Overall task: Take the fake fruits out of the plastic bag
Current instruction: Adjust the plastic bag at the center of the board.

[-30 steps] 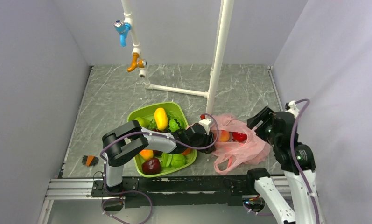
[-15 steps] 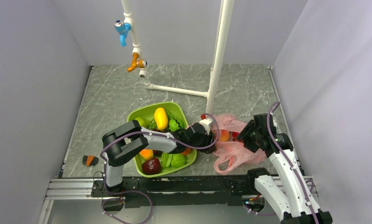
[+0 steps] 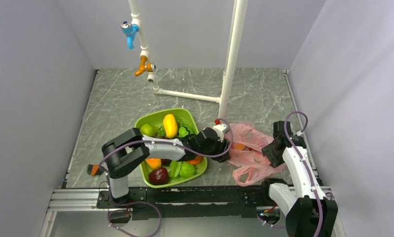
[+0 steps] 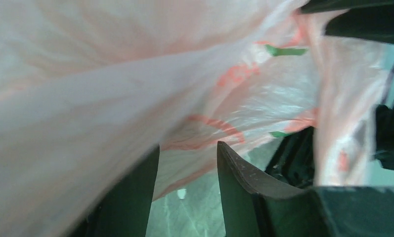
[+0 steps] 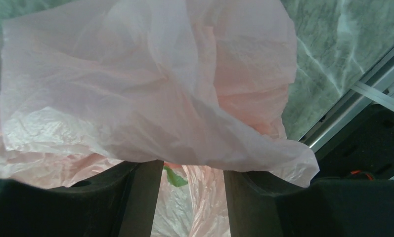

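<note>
- Top view: left end effector (image 3: 224, 149) at the plastic bag's (image 3: 251, 134) left edge, right end effector (image 3: 270, 149) at its right; a peach (image 3: 240, 146) lies inside the bag, between them.
- Left wrist: fingers (image 4: 239, 187) apart, plastic bag (image 4: 110, 74) just beyond the tips.
- Right wrist: fingers (image 5: 141, 197) apart, plastic bag (image 5: 135, 89) draped over the tips.

Thin, crinkly, translucent plastic bag (image 3: 251, 157)
</note>
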You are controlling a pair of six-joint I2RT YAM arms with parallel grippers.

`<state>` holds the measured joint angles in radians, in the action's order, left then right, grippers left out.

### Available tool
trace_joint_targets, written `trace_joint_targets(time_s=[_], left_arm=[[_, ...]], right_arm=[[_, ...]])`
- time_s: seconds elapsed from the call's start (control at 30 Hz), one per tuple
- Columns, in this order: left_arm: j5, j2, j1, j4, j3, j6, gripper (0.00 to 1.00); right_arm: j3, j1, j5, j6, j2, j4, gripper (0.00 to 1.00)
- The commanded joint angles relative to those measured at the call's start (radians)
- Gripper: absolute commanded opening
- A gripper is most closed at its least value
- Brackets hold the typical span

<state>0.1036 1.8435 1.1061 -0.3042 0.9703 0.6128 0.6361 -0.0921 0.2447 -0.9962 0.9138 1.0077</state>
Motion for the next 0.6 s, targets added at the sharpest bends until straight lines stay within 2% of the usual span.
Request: trace_joint_targets(time_s=[0.0, 0.1, 0.27, 0.37, 0.5, 0.57], left_arm=[[0.072, -0.107, 0.031, 0.098, 0.126, -0.133, 0.53], [0.100, -0.124, 0.065, 0.172, 0.218, -0.228, 0.56], [0.091, -0.063, 0.081, 0.225, 0.352, -0.290, 0.59], [0.059, 0.012, 0.090, 0.274, 0.449, -0.343, 0.54], [-0.079, 0.100, 0.123, 0.329, 0.546, -0.449, 0.51], [-0.101, 0.137, 0.127, 0.353, 0.584, -0.479, 0.50]], right_arm=[[-0.030, -0.008, -0.073, 0.028, -0.004, -0.079, 0.50], [-0.023, -0.006, -0.196, 0.151, -0.069, -0.136, 0.50], [0.023, -0.006, -0.120, 0.150, -0.151, -0.052, 0.55], [0.040, -0.007, -0.111, 0.127, -0.157, -0.041, 0.55], [0.039, -0.006, -0.107, 0.122, -0.167, -0.044, 0.55], [0.042, -0.006, -0.106, 0.125, -0.170, -0.040, 0.55]])
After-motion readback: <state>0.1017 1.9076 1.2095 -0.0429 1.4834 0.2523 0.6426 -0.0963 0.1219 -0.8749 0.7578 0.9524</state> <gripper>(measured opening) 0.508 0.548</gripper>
